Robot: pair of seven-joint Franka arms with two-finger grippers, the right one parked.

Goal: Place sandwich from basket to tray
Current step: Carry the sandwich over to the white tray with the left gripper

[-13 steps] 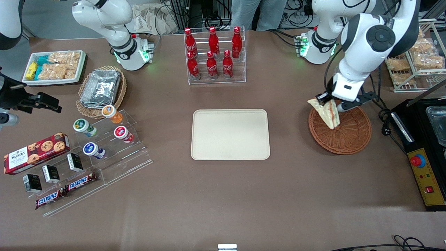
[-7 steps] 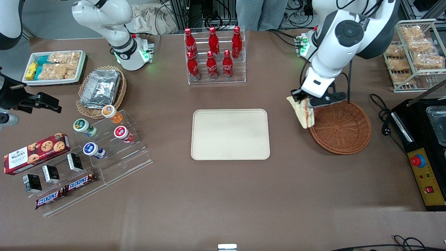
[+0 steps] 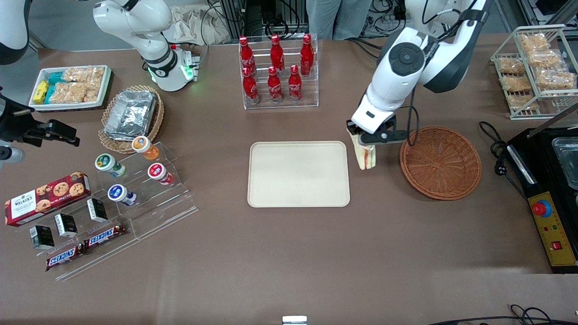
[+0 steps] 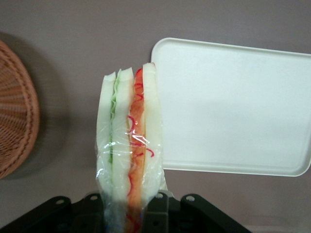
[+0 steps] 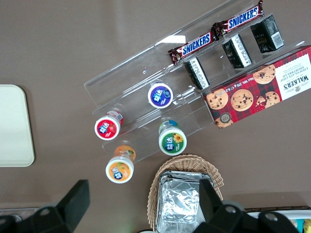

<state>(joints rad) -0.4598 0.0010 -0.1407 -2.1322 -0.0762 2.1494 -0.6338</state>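
Fingers (image 4: 158, 206) of the left arm's gripper (image 3: 366, 141) clamp the plastic-wrapped triangular white-bread sandwich (image 3: 367, 156), hanging above the table between the cream rectangular tray (image 3: 298, 174) and the reddish-brown round wicker basket (image 3: 440, 162).

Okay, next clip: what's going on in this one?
The left arm's end effector is shut on the sandwich, which hangs in the air between the basket and the tray, right beside the tray's edge. The wrist view shows the wedge wrapped in clear film. The basket has nothing left in it, and the tray is bare. The sandwich is not yet set down.
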